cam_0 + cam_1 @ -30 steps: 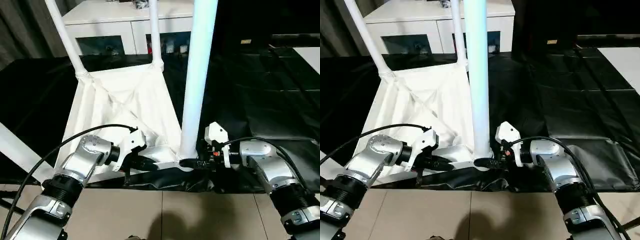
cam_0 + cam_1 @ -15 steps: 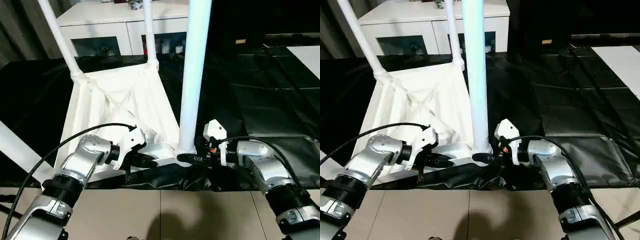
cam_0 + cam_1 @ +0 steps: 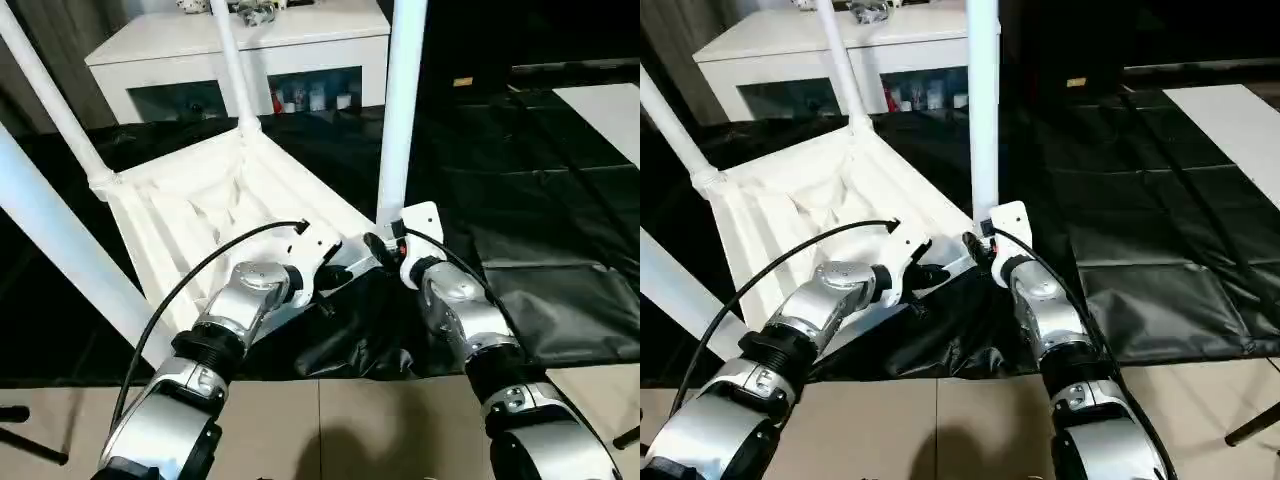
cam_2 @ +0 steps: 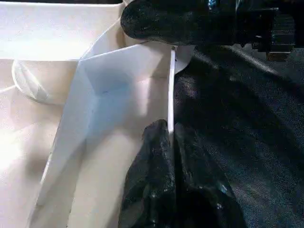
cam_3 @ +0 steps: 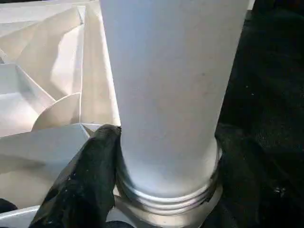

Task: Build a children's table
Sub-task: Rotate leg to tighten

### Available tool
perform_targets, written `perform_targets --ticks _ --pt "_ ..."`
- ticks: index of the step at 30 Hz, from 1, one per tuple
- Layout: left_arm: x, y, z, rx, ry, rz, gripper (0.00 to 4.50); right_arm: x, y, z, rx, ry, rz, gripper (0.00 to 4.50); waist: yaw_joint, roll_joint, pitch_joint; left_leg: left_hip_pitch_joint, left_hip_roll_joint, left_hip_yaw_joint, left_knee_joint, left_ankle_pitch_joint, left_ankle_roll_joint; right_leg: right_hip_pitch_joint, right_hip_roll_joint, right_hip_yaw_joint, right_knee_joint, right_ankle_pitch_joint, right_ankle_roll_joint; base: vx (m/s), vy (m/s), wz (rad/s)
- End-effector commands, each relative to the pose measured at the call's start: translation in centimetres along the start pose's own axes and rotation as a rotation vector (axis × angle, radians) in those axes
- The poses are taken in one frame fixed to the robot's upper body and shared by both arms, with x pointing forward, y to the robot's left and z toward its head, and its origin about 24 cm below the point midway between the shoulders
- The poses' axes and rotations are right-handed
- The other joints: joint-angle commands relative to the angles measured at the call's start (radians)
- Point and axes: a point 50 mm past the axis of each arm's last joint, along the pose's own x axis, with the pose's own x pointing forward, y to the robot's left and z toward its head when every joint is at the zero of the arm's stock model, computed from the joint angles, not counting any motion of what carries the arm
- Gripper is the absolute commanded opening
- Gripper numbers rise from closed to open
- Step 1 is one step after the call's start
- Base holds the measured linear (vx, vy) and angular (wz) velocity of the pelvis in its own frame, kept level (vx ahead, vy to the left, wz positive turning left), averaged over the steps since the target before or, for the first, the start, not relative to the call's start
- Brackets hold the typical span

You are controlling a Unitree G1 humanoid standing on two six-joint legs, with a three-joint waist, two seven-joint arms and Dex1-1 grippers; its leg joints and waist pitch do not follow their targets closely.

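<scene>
Tabletop [image 3: 215,205]: upside down on black sheeting on a table, ribbed underside facing up, lying flat.
Legs: four up in the corner sockets; one at the far corner [image 3: 232,62], one at the far left corner [image 3: 50,105], one large at the near left [image 3: 60,245], one at the near right corner [image 3: 402,105].
Near right leg, base: a few threads visible above the socket in the right wrist view [image 5: 171,192], so probably not screwed fully home.
Right gripper [image 3: 378,245]: fingers spread around the base of the near right leg, one black finger [image 5: 90,175] pressed against its side; grasping the leg, not clenched tight.
Left gripper [image 3: 325,283]: fingers pinched nearly together on the thin near rim of the tabletop [image 4: 171,95], just beside the same corner; rim wall clamped between the two black fingertips [image 4: 159,142].
Step in hand: seating the last leg, judged from the exposed thread; left arm steadying the tabletop, right arm working the leg.
Next move calls for: turning the leg further into its socket until the threads vanish, rim kept clamped so the tabletop cannot spin or slide on the slick sheeting.
Care: leg kept in line with the socket, else cross-threading likely.
Surroundings: white cabinet [image 3: 250,45] with dark glass doors beyond the tabletop, well apart; tiled floor nearest the robot.
</scene>
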Motion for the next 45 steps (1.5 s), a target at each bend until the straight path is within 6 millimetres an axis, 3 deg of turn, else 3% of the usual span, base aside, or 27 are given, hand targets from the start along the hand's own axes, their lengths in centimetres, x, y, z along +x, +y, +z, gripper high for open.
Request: perform_targets --ticks 1,8,10,11,14,16,22,23,24,26,29,30,31,36,39,40,45 --pt "-0.5 1.2 0.5 0.008 -0.036 0.096 0.00 0.6 3.1 0.2 -0.025 -0.013 0.123 2.69 0.003 -0.025 -0.067 0.019 0.024 -0.018 -0.076 -0.307 0.079 0.042 -0.015 0.008 -0.073 -0.331 -0.180 0.000 0.000 0.00" --pt "-0.8 1.8 0.3 0.024 -0.027 0.097 0.00 0.1 3.4 1.0 -0.068 -0.108 0.250 3.46 0.001 -0.025 -0.064 0.021 0.024 -0.018 -0.080 -0.362 0.067 0.041 -0.015 0.008 -0.077 -0.371 -0.168 0.000 0.000 0.00" --pt "-1.4 1.8 -0.1 0.055 -0.019 0.037 0.00 -0.5 2.4 1.2 -0.084 -0.124 0.281 3.77 -0.004 -0.025 -0.064 0.012 0.023 -0.021 -0.081 -0.356 0.073 0.049 -0.016 0.006 -0.074 -0.368 -0.160 0.000 0.000 0.00" --pt "-1.8 1.7 -0.4 0.071 -0.008 -0.014 0.00 -0.8 1.6 1.4 -0.095 -0.137 0.311 3.87 -0.003 -0.022 -0.064 0.013 0.025 -0.023 -0.082 -0.349 0.075 0.049 -0.017 0.006 -0.075 -0.365 -0.159 0.000 0.000 0.00" --pt "-2.3 1.6 -0.9 0.107 0.007 -0.085 0.00 -1.4 0.7 1.7 -0.118 -0.141 0.367 3.93 -0.008 -0.022 -0.065 0.014 0.029 -0.022 -0.081 -0.343 0.083 0.048 -0.015 0.007 -0.069 -0.316 -0.187 0.000 0.000 0.00" --pt "-2.8 1.5 -1.2 0.121 0.021 -0.125 0.00 -2.0 0.2 1.7 -0.160 -0.130 0.425 4.32 -0.004 -0.021 -0.069 0.020 0.032 -0.020 -0.078 -0.330 0.088 0.046 -0.015 0.009 -0.065 -0.273 -0.212 0.000 0.000 0.00" --pt "-4.5 1.0 -2.4 0.172 0.041 -0.302 0.00 -4.2 -1.0 1.0 -0.281 -0.064 0.643 4.32 0.019 -0.016 -0.079 0.020 0.036 -0.014 -0.064 -0.209 0.138 0.050 -0.013 0.008 -0.043 -0.109 -0.260 0.000 0.000 0.00" --pt "-5.2 0.8 -2.8 0.176 0.052 -0.358 0.00 -4.7 -1.1 0.8 -0.289 -0.049 0.694 4.32 0.021 -0.024 -0.078 0.020 0.036 -0.011 -0.063 -0.202 0.144 0.049 -0.012 0.009 -0.043 -0.099 -0.264 0.000 0.000 0.00" --pt "-6.0 0.4 -3.2 0.166 0.053 -0.432 0.00 -5.3 -1.1 0.5 -0.315 -0.028 0.763 4.32 0.033 -0.023 -0.079 0.020 0.040 -0.012 -0.062 -0.178 0.155 0.050 -0.014 0.010 -0.035 -0.083 -0.268 0.000 0.000 0.00" --pt "-6.0 0.4 -3.2 0.166 0.053 -0.433 0.00 -5.3 -1.1 0.5 -0.315 -0.028 0.765 4.32 0.037 -0.021 -0.078 0.024 0.041 -0.010 -0.061 -0.176 0.156 0.046 -0.012 0.011 -0.035 -0.080 -0.270 0.000 0.000 0.00" --pt "-7.0 0.0 -3.4 0.151 0.059 -0.496 0.00 -5.7 -1.0 0.1 -0.340 0.009 0.833 4.32 0.050 -0.022 -0.074 0.030 0.043 -0.007 -0.067 -0.214 0.133 0.041 -0.012 0.015 -0.039 -0.138 -0.263 0.000 0.000 0.00" --pt "-7.3 0.0 -3.6 0.147 0.067 -0.512 0.00 -5.9 -0.9 0.1 -0.336 0.016 0.857 4.32 0.054 -0.029 -0.073 0.031 0.045 -0.006 -0.070 -0.234 0.118 0.042 -0.014 0.016 -0.040 -0.163 -0.256 0.000 0.000 0.00" --pt "-7.6 -0.1 -3.6 0.146 0.071 -0.523 0.00 -6.0 -0.9 0.2 -0.330 0.016 0.875 4.32 0.055 -0.026 -0.070 0.029 0.045 -0.007 -0.073 -0.246 0.110 0.042 -0.014 0.017 -0.042 -0.193 -0.245 0.000 0.000 0.00" --pt "-8.1 0.1 -3.6 0.152 0.075 -0.522 0.00 -6.4 -1.0 0.3 -0.304 0.028 0.928 4.32 0.052 -0.029 -0.066 0.032 0.044 -0.007 -0.078 -0.292 0.073 0.039 -0.013 0.021 -0.048 -0.247 -0.226 0.000 0.000 0.00" --pt "-8.2 0.1 -3.5 0.152 0.076 -0.521 0.00 -6.6 -1.2 0.2 -0.306 0.048 0.945 4.32 0.051 -0.029 -0.067 0.030 0.043 -0.008 -0.078 -0.286 0.068 0.039 -0.013 0.020 -0.048 -0.249 -0.221 0.000 0.000 0.00" --pt "-8.2 0.1 -3.5 0.152 0.076 -0.521 0.00 -6.6 -1.2 0.2 -0.306 0.048 0.945 4.04 0.051 -0.030 -0.067 0.030 0.042 -0.008 -0.077 -0.285 0.068 0.040 -0.014 0.020 -0.048 -0.248 -0.220 0.000 0.000 0.00" --pt "-8.1 0.0 -3.3 0.151 0.075 -0.511 0.00 -6.6 -1.5 0.3 -0.286 0.048 0.938 3.71 0.050 -0.033 -0.070 0.027 0.041 -0.008 -0.074 -0.255 0.078 0.042 -0.014 0.020 -0.046 -0.228 -0.224 0.000 0.000 0.00"
